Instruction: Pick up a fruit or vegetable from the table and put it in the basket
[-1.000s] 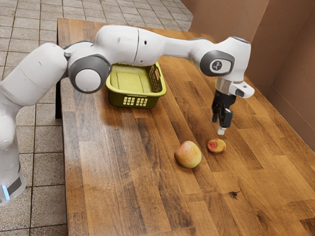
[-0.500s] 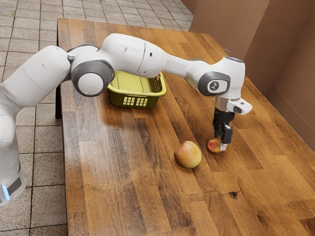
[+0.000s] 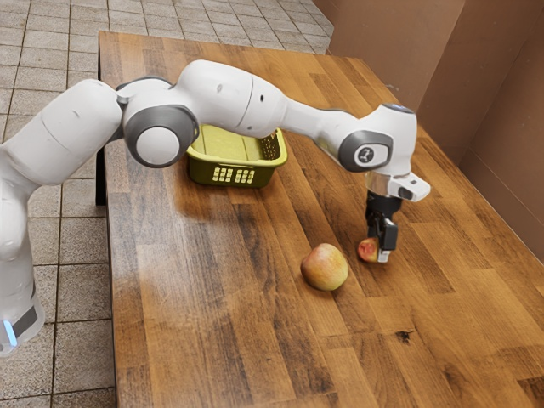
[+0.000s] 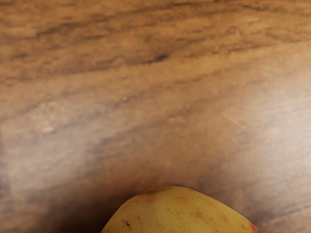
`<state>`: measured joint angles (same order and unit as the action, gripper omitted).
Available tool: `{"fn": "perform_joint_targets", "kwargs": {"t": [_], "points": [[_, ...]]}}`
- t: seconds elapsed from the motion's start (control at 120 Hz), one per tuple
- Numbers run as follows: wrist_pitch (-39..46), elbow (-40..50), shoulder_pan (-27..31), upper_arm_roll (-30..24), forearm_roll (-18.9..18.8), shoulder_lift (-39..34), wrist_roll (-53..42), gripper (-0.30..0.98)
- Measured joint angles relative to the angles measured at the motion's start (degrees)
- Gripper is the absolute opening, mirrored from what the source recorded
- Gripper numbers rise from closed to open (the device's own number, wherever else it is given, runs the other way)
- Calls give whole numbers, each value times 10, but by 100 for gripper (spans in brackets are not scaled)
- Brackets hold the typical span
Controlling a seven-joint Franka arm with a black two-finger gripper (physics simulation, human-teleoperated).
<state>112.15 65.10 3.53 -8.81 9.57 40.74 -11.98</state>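
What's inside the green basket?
Part of the green basket's yellow-green interior shows, with no fruit on it. The arm crosses in front of its far side, so anything in that covered portion cannot be seen.

The exterior camera is stationed at the side of the arm (image 3: 223, 92), raised and set well back, facing obliquely down across the bench (image 3: 204, 314). The wrist camera, on the hand (image 3: 380, 246), faces the bench from close above. Both views share the small fruit (image 3: 365, 250) and adjoining wood.
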Motion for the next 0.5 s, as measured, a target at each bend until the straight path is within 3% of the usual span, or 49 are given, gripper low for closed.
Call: {"fn": "perform_joint_targets", "kwargs": {"t": [0.158, 0.358, 0.5], "points": [[3, 1, 0, 0, 1, 0, -11, 70], [4, 1, -1, 0, -6, -4, -20, 35], [6, 0, -1, 1, -13, -5, -23, 22]]}}
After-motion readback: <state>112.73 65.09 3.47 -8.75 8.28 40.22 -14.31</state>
